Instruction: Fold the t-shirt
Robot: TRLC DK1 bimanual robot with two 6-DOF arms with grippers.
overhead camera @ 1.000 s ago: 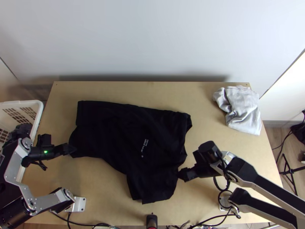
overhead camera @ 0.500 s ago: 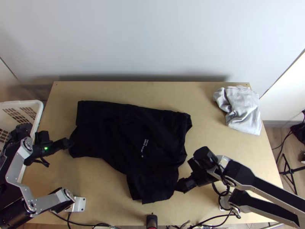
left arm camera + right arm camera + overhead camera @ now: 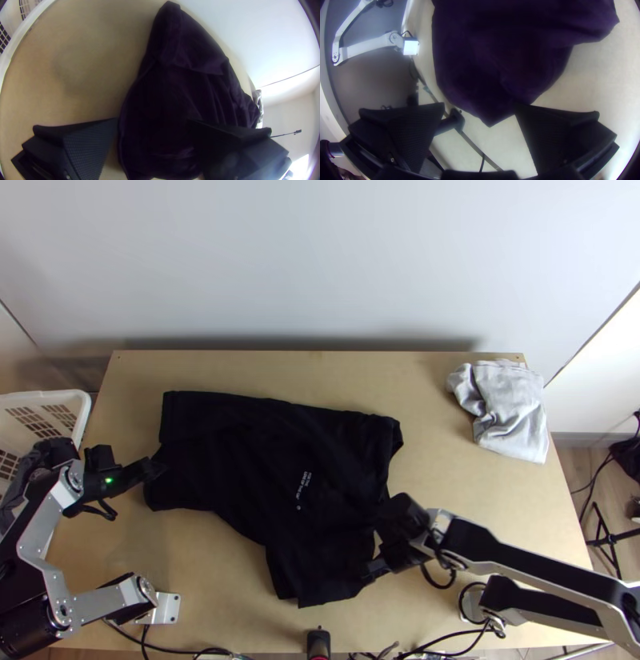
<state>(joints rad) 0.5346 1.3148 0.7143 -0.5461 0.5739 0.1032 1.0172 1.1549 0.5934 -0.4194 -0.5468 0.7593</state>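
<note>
A black t-shirt (image 3: 264, 460) lies spread but rumpled across the table, small white print facing up, one part reaching toward the near edge. At the shirt's left end is my left gripper (image 3: 154, 470); in the left wrist view the left gripper (image 3: 153, 121) stands open, one finger over the dark cloth (image 3: 173, 100) and the other over bare wood. My right gripper (image 3: 373, 574) is by the right side of the shirt's near part. In the right wrist view the right gripper (image 3: 480, 106) is open, with a corner of the cloth (image 3: 506, 66) between and beyond its fingertips.
A crumpled light grey cloth (image 3: 508, 412) lies at the table's far right corner. A white basket (image 3: 80, 408) stands off the left edge. Cables and a dark handle-like object (image 3: 318, 642) are along the near edge of the table (image 3: 216, 580).
The right gripper has moved left and slightly nearer the table's near edge, up to the shirt's near part. My left gripper has shifted slightly right and away from the near edge. The shirt looks unchanged.
</note>
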